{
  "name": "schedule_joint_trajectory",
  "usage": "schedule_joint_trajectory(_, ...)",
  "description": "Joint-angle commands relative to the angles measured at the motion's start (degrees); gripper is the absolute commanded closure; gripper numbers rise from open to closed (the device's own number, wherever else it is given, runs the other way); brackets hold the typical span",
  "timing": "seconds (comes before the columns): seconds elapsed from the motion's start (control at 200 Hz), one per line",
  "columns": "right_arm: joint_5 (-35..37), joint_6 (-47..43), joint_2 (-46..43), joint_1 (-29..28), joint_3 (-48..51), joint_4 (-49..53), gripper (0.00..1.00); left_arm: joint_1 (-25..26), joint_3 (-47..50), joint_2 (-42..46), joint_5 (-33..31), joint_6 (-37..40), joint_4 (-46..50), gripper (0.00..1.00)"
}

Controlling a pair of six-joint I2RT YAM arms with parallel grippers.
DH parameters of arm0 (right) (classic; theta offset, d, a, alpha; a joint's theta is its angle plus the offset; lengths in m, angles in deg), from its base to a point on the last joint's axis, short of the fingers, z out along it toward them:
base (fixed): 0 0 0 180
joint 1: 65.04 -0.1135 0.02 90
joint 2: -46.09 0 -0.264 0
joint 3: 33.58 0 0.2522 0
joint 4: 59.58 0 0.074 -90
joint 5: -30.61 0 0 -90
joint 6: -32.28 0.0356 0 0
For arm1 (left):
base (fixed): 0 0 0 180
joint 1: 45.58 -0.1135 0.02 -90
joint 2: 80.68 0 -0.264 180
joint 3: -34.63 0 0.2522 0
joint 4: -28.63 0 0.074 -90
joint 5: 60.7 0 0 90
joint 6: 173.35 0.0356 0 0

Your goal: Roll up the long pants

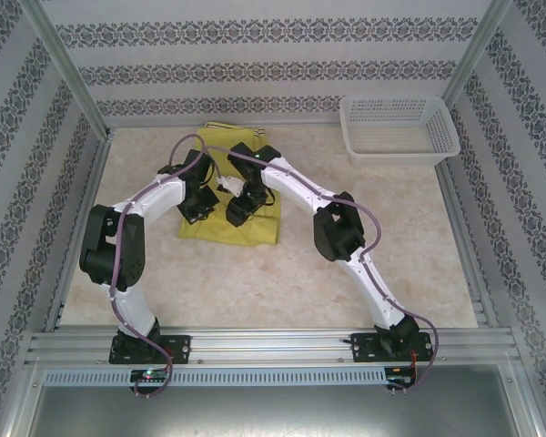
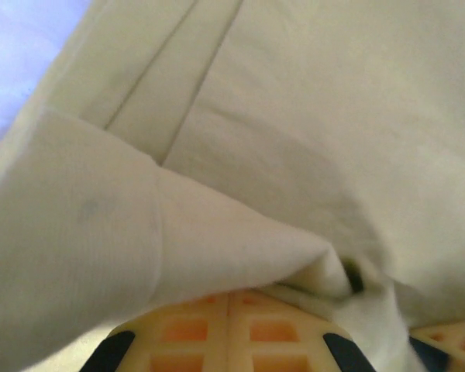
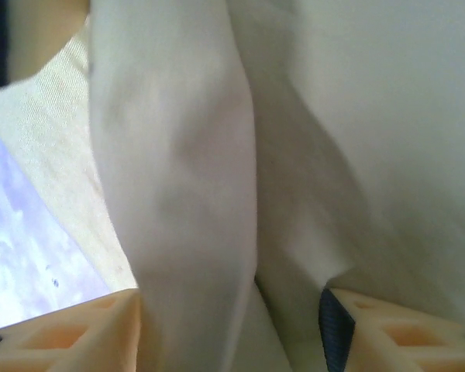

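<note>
The long pants (image 1: 229,229) lie folded, yellow-green, on the table's far middle, with both grippers down on them. My left gripper (image 1: 200,211) is shut, its two pale fingers pressed together in the left wrist view (image 2: 231,298), and a thick fold of the pants (image 2: 217,240) rises from their tips. My right gripper (image 1: 239,214) stands open just to its right. In the right wrist view its fingers (image 3: 93,333) are apart, with a raised ridge of the pants (image 3: 170,155) running between them.
A white mesh basket (image 1: 399,127) stands at the back right corner. Patterned walls and metal rails close in the table (image 1: 364,273) on three sides. The pale tabletop (image 3: 23,256) shows beside the cloth in the right wrist view.
</note>
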Motion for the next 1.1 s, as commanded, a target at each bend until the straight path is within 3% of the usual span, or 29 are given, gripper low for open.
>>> schedule_joint_trajectory(0.0,2.6,0.0,-8.7,1.4,3.8,-0.5,0.37,-0.8,-0.5,-0.7,-2.2,2.0,2.3,1.0)
schedule_joint_trajectory(0.305,5.2,2.3,-26.0,1.7,28.7,-10.7,0.36,-2.1,0.0,0.1,-3.1,3.2,3.5,1.0)
schedule_joint_trajectory(0.525,6.6,5.3,-28.1,1.4,40.8,-17.0,0.38,-2.3,-0.2,0.8,-2.9,3.5,4.0,1.0)
schedule_joint_trajectory(0.634,5.8,6.0,-27.3,1.4,43.2,-18.3,0.56,-2.4,-0.3,1.2,-3.3,3.8,4.6,1.0)
schedule_joint_trajectory(0.699,4.6,6.3,-26.7,1.4,43.3,-18.5,0.9,-2.6,-0.3,1.5,-3.4,3.9,4.8,1.0)
schedule_joint_trajectory(0.729,4.3,6.5,-26.5,1.5,43.5,-18.9,1.0,-2.7,-0.2,1.7,-3.5,3.9,4.8,1.0)
schedule_joint_trajectory(1.094,7.6,3.4,-18.4,3.9,35.5,-15.8,1.0,-3.5,0.9,2.8,-4.5,4.7,5.9,1.0)
